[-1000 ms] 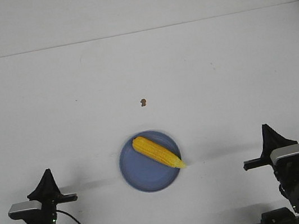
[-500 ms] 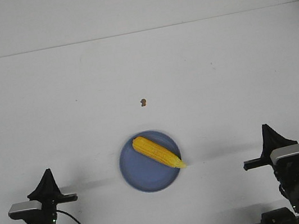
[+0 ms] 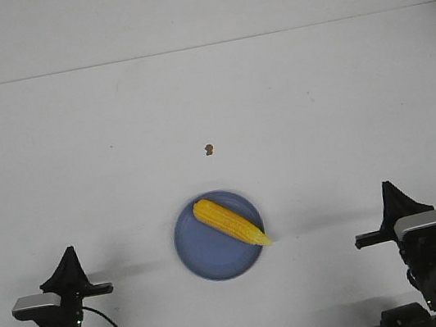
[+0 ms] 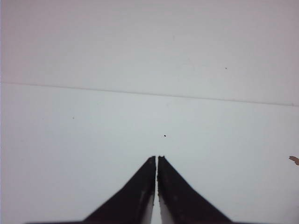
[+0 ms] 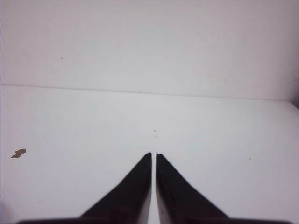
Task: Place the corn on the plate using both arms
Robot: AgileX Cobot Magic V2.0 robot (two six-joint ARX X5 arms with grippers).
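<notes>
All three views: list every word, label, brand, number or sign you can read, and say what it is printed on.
None can be read in any view.
The corn, the plate and the table are unmarked.
The left gripper and right gripper show plain black fingers.
The brown speck is a mark, not writing.

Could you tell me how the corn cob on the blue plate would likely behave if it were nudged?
The corn cob is rounded and tapered, so it would probably roll in a curve. Its glossy, plastic-looking surface suggests it is light and slippery. The blue plate's raised rim may check it.
</notes>
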